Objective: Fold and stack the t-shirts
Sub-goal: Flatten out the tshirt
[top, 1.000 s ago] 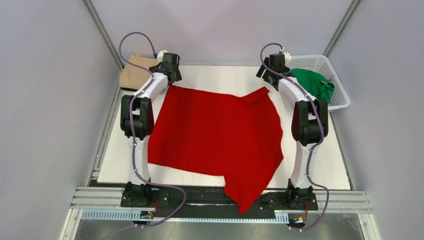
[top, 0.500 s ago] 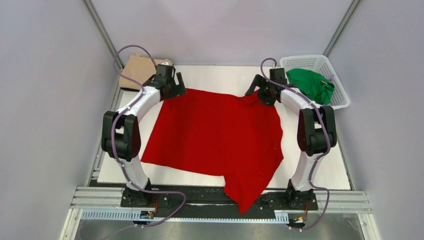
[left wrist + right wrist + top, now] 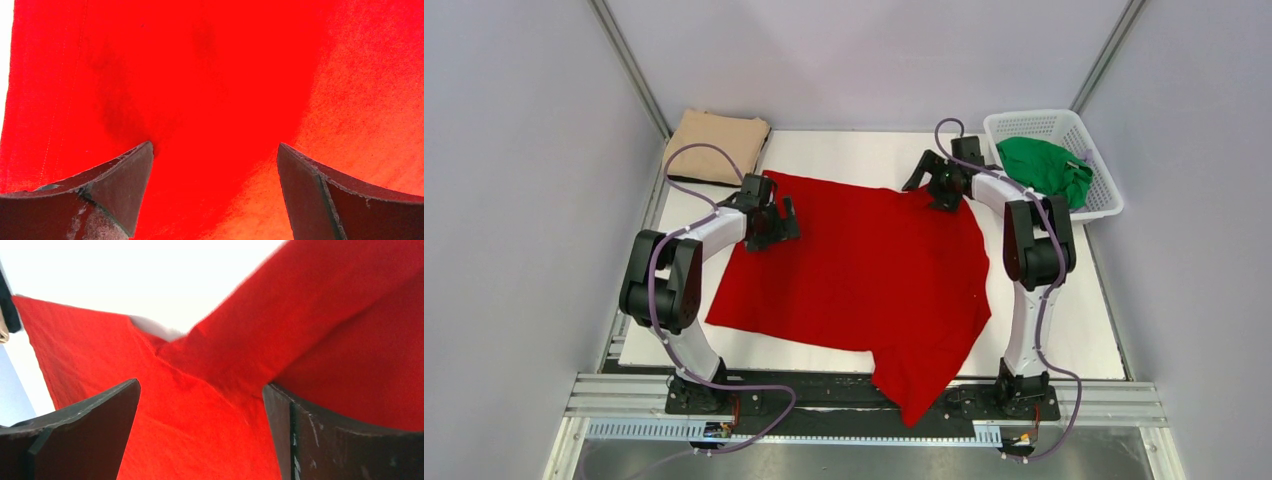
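A bright red t-shirt [image 3: 864,270] lies spread flat over the white table [image 3: 844,150], and one corner hangs over the near edge. My left gripper [image 3: 774,225] is low over its far left edge, open, with only red cloth [image 3: 215,90] between the fingers [image 3: 115,185]. At the far right sleeve my right gripper [image 3: 934,185] is open too, its fingers [image 3: 320,435] either side of a folded sleeve seam [image 3: 220,375]. A tan t-shirt [image 3: 717,145] lies folded at the back left. A green t-shirt [image 3: 1049,168] is bunched in the basket.
The white lattice basket [image 3: 1104,205] stands at the back right corner. Grey walls close in the table on both sides. A metal rail [image 3: 824,400] runs along the near edge with both arm bases on it.
Both grippers have come away from the back corners and lowered, the right near the red shirt's far edge, the left over its left side. The left arm's elbow swung outward. The shirt's left side has shifted slightly left.
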You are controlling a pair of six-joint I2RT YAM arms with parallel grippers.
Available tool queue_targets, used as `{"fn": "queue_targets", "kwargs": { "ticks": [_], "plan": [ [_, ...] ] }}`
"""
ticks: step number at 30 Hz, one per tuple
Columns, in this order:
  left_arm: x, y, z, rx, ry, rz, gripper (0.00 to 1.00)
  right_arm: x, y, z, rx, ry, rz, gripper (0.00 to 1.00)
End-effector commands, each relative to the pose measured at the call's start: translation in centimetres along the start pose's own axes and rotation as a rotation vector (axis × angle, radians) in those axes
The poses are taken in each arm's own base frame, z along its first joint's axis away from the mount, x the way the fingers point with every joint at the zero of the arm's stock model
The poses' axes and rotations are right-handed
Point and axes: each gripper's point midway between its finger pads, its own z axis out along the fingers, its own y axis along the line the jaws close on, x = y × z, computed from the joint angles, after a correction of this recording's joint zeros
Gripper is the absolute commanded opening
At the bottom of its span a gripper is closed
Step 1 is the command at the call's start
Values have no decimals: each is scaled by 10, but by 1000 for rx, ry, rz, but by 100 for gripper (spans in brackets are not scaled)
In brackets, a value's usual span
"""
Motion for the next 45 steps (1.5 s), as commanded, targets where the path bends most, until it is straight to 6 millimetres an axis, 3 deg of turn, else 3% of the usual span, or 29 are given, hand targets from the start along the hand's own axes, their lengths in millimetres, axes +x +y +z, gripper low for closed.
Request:
{"fn": "queue_targets", "kwargs": {
  "ticks": [1, 7, 12, 15, 18, 21, 25, 32, 39, 45],
  "plan": [
    [-12, -7, -6, 35, -55, -33, 100, -41, 30, 11, -87, -107, -16, 100],
    [-2, 0, -3, 5, -30, -52, 100, -83, 54, 42, -169, -194, -10, 100],
    [-8, 4, -8, -21, -49, -54, 100, -127, 84, 57, -265, -300, -14, 100],
    [-14, 1, -14, -16, -67, -59, 100, -150, 102, 47, -304, -351, -51, 100],
    [-22, -3, -22, -2, -97, -64, 100, -159, 112, 20, -290, -406, -134, 100],
    [-25, -6, -26, 11, -108, -57, 100, -148, 107, -6, -253, -411, -192, 100],
    [-24, -8, -28, 23, -106, -53, 100, -104, 80, -20, -189, -337, -195, 100],
    [-21, -9, -25, 31, -93, -45, 100, -48, 52, -11, -149, -207, -152, 100],
    [-15, -2, -23, 4, -75, -43, 100, -41, 42, 11, -123, -169, -111, 100],
    [-9, 2, -19, -9, -59, -46, 100, -53, 40, 33, -114, -177, -81, 100]
  ]
}}
